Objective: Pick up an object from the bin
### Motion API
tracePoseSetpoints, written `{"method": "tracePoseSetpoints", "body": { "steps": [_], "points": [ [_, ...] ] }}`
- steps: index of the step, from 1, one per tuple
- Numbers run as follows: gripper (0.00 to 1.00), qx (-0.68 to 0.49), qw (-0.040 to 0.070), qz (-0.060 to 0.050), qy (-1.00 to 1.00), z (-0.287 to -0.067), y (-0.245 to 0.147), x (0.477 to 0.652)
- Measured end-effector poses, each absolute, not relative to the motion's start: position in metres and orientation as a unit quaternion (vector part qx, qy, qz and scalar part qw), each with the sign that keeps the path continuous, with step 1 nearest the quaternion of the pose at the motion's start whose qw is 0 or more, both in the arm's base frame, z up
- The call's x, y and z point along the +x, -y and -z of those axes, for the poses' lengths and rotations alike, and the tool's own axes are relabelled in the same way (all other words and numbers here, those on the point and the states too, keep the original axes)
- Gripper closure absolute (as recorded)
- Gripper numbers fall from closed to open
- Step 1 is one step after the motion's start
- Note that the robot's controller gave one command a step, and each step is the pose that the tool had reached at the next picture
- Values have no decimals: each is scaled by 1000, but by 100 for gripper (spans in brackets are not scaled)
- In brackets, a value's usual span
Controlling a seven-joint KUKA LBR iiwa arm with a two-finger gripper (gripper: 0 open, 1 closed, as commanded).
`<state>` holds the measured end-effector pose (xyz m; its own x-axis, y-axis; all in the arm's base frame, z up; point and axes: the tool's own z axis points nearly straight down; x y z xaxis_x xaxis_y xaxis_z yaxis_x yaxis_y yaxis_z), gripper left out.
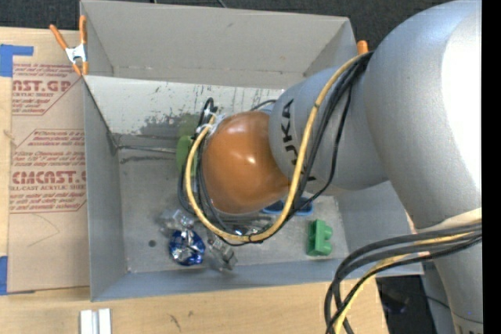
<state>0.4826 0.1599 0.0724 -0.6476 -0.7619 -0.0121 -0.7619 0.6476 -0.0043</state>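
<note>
Orange and rounded, the cover [239,164] on the wrist sits in the middle of the frame over the floor of the grey metal bin [106,192]. Yellow and black cables [190,176] loop round it. The silver arm [407,113] comes in from the right of the frame. Just under the cover's lower edge a small grey metal piece pokes out, which is probably the tip of the gripper [221,254]. The cover hides the rest, so I cannot tell whether the gripper is apart, together or clamped on anything.

The thing nearest that tip is a crumpled blue-and-silver wrapper [186,245], lying on the bin floor toward the lower left. It is just to the left of the grey tip and close by it; whether the two touch cannot be made out.

A green block [318,237] lies on the floor to the lower right of the cover, apart from the tip. A second green thing [184,146] shows at the cover's left edge, partly behind the cables. A bit of something blue [275,207] shows under the cover's lower right edge.
</note>
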Motion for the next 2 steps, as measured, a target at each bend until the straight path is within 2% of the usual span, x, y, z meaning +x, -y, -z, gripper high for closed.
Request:
{"method": "tracePoseSetpoints", "body": {
  "steps": [1, 2],
  "points": [
    [100, -418, 5, 0, -908, -72, -159, 483],
    [100, -447, 5, 0, -895, -207, -168, 489]
  ]
}}
